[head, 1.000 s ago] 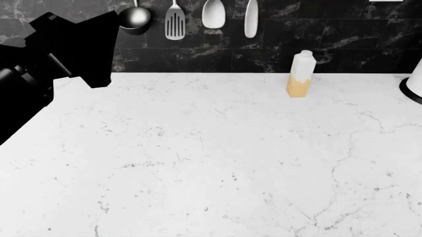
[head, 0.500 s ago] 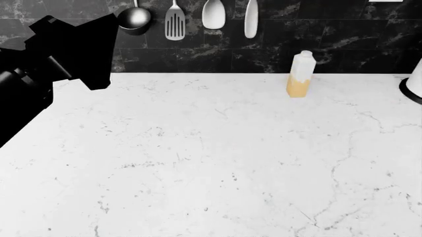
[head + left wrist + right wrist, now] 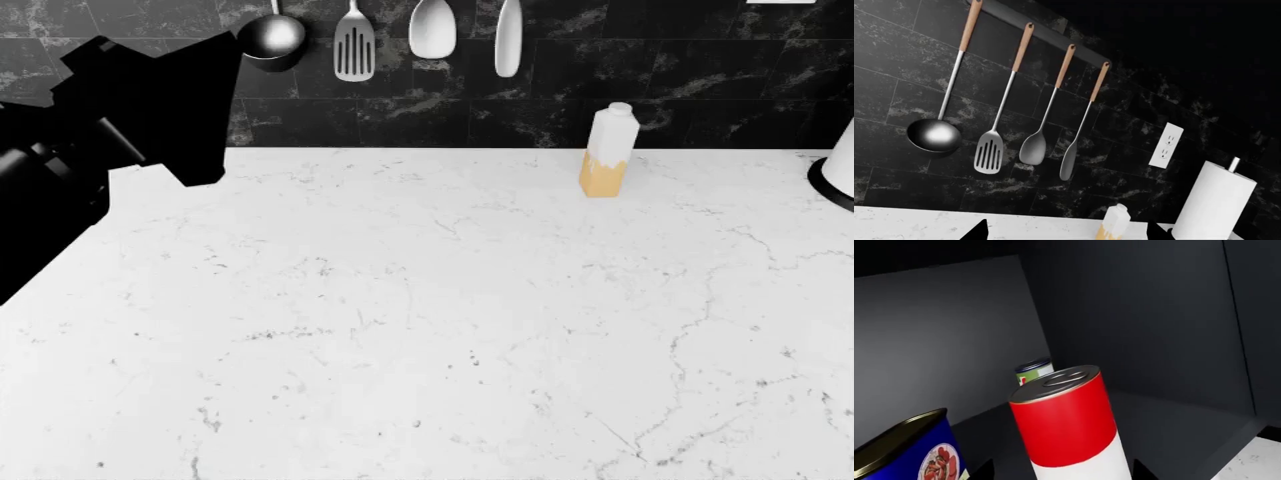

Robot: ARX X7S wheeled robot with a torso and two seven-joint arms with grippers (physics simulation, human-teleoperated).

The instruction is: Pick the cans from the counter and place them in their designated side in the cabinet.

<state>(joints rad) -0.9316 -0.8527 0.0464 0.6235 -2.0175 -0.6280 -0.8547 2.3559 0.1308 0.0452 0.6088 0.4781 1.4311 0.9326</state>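
Note:
In the right wrist view, the red-and-white soup can (image 3: 1067, 425) with a grey lid stands upright on a dark cabinet shelf (image 3: 1174, 425). My right gripper (image 3: 1061, 472) is open. Its fingertips (image 3: 984, 471) stand on either side of the can's base with gaps showing. The blue can (image 3: 911, 450) with a gold lid stands beside the soup can. My left gripper (image 3: 1067, 232) is open and empty, raised above the counter (image 3: 427, 320) and facing the back wall. No cans show on the counter. My left arm (image 3: 134, 100) shows at the head view's upper left.
A green-labelled can (image 3: 1033, 371) stands deeper in the cabinet. A white and tan carton (image 3: 609, 150) stands at the counter's back. A paper towel roll (image 3: 1214, 205) is at the far right. A ladle (image 3: 934, 135) and other utensils hang on the black wall.

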